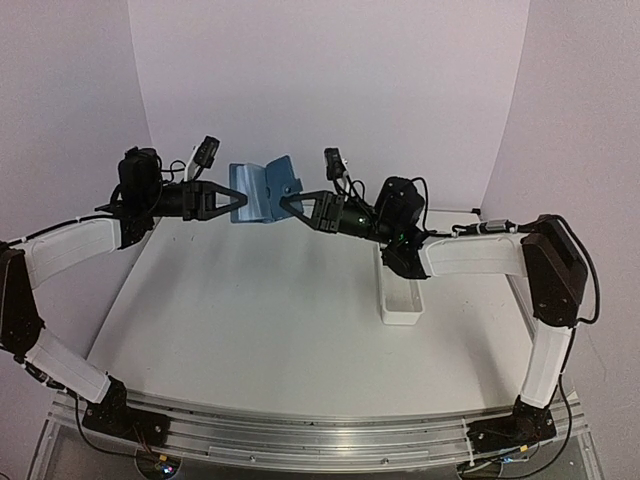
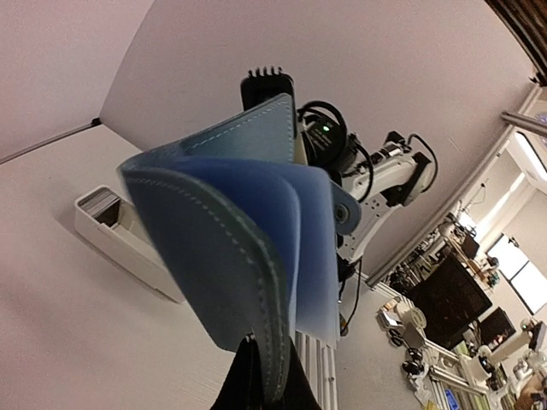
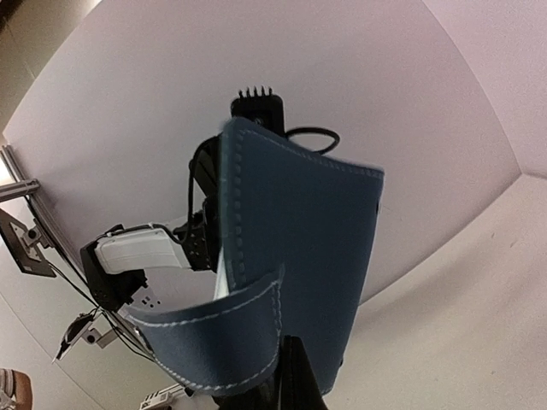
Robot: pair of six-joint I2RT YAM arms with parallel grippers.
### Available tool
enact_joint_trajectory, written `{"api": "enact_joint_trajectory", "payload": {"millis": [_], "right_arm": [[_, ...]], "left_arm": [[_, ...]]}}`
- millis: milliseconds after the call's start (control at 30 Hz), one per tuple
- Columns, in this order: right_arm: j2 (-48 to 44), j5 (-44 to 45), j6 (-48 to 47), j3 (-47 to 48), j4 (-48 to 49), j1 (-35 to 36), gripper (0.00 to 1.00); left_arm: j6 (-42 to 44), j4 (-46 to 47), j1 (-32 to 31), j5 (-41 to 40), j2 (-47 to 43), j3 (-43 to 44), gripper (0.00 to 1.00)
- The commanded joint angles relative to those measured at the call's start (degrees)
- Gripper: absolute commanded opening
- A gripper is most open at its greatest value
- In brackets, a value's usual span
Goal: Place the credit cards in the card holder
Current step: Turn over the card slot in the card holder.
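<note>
The blue card holder (image 1: pixel 262 190) hangs in mid-air above the far part of the table, spread open in a V between both arms. My left gripper (image 1: pixel 232 203) is shut on its left cover; in the left wrist view the stitched edge (image 2: pixel 231 256) runs down between the dark fingers (image 2: pixel 267 363). My right gripper (image 1: pixel 285 205) is shut on the right cover, which fills the right wrist view (image 3: pixel 299 248) with the snap tab curling to the left. The credit cards (image 2: pixel 104 203) show only as a grey stack inside the white tray.
A long white tray (image 1: pixel 400 305) lies on the table at the right, under the right arm's forearm. The white table (image 1: pixel 250 320) spreads below the raised holder. Purple walls close in the back and both sides.
</note>
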Motion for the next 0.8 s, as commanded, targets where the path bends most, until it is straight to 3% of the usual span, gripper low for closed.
{"api": "enact_joint_trajectory", "payload": {"millis": [0, 33, 100, 200, 333, 433, 533, 633, 767], "right_arm": [[2.42, 0.81, -1.16, -3.3, -5.69, 1.64, 0.22], [2.36, 1.13, -1.55, -3.74, -6.11, 1.64, 0.25], [1.84, 2.99, -3.8, -4.55, -9.19, 1.7, 0.5], [0.55, 5.18, -8.04, -4.69, -14.01, 1.66, 0.74], [-2.45, 10.15, -14.59, -6.04, -18.66, 1.71, 0.98], [-4.25, 15.37, -18.58, -7.35, -22.51, 1.71, 0.98], [-5.08, 26.87, -18.27, -7.94, -29.32, 1.53, 0.98], [-4.93, 32.76, -14.68, -8.01, -34.33, 0.91, 0.98], [-3.45, 35.41, -14.18, -3.84, -42.31, 1.0, 0.98]], "left_arm": [[16.68, -19.89, -0.61, -10.24, 0.29, 6.23, 0.0], [17.61, -22.26, -0.72, -11.38, 0.29, 6.39, 0.0], [26.07, -29.5, -2.03, -16.82, 0.11, 7.17, 0.0], [33.51, -36.53, -4.84, -24.56, 0.15, 7.66, 0.0], [38.65, -40.72, -7.03, -33.81, 0.58, 8.35, 0.0], [42.92, -43.15, -9.84, -42.99, 0.95, 9.12, 0.0], [49.17, -46.1, -15.5, -56.82, 2.83, 8.93, 0.0], [46.74, -51.36, -16.09, -60.36, 6.48, 10.13, 0.0], [41.16, -54.95, -16.1, -58.76, 10.86, 12.19, 0.0]]}}
